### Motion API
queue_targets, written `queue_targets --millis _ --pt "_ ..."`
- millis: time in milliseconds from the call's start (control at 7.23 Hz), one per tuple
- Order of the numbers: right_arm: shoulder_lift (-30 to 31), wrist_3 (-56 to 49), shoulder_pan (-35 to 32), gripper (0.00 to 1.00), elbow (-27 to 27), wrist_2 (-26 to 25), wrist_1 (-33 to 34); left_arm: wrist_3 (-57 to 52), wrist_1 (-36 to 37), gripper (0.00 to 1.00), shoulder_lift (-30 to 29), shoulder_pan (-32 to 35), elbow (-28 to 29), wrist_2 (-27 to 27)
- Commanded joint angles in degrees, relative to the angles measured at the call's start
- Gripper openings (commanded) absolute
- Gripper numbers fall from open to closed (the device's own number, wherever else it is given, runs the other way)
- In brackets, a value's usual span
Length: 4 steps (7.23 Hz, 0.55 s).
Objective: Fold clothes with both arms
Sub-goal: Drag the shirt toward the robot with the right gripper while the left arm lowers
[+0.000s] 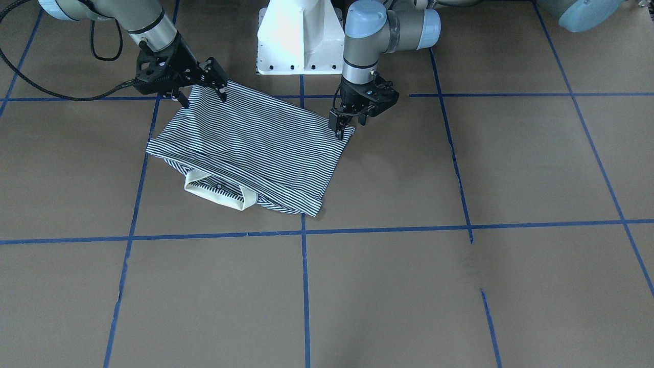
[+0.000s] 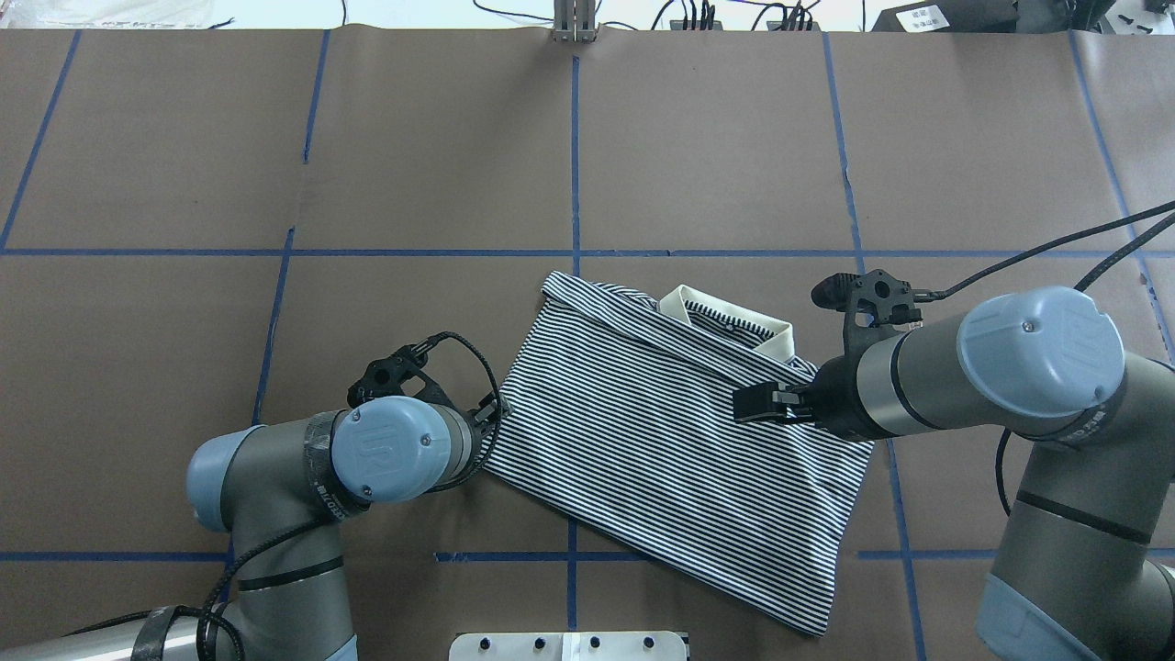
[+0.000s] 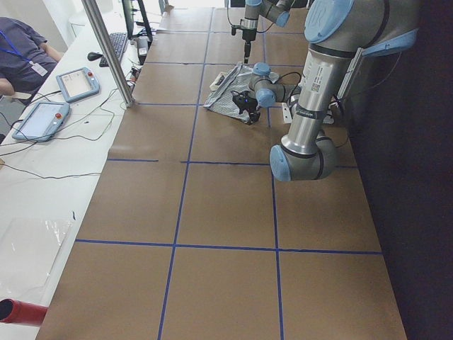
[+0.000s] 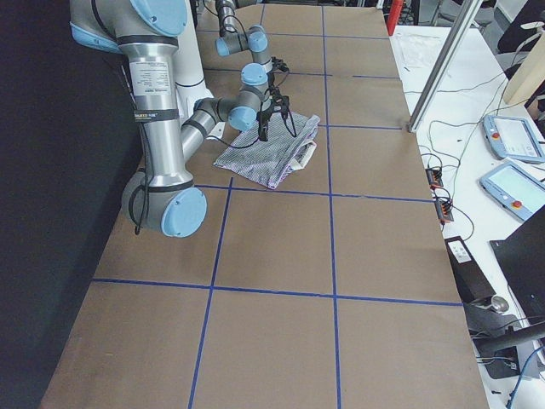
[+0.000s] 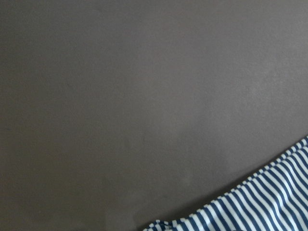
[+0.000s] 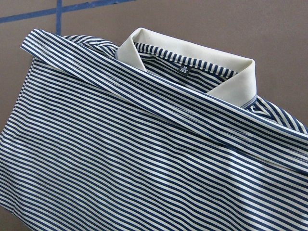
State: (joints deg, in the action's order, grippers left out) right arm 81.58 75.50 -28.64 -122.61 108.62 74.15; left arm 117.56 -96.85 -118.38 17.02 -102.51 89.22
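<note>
Shirt: the polo shirt (image 2: 661,459) lay folded into a flat oblong on the paper-covered table (image 2: 734,138), beneath the right gripper (image 1: 203,99) and just beside the left gripper (image 1: 345,128).
Long axis: ran from the left gripper's corner toward the right arm's side.
Collar: the collar (image 6: 192,53) sat on the long edge close to the right gripper.
Left gripper: low at the corner; finger spread could not be told.
Right gripper: above the cloth, fingers wide, holding nothing.
Nearer hand: probably the left.
Material: thin, limp striped knit; cream collar stiffer, curved.
</note>
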Motion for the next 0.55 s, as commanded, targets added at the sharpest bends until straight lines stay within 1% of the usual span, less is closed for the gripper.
queue_targets --millis 0,277,415 --pt "-0.02 0.0 -0.02 1.0 0.09 0.01 0.03 0.22 0.0 0.86 -0.45 -0.05 0.47 -0.53" --pt "-0.02 0.0 -0.19 1.0 0.09 0.28 0.03 0.22 0.09 0.83 -1.15 -0.05 0.64 -0.36" --pt "-0.02 0.0 -0.28 1.0 0.09 0.19 -0.06 0.3 0.09 0.78 -1.42 -0.05 0.64 -0.36"
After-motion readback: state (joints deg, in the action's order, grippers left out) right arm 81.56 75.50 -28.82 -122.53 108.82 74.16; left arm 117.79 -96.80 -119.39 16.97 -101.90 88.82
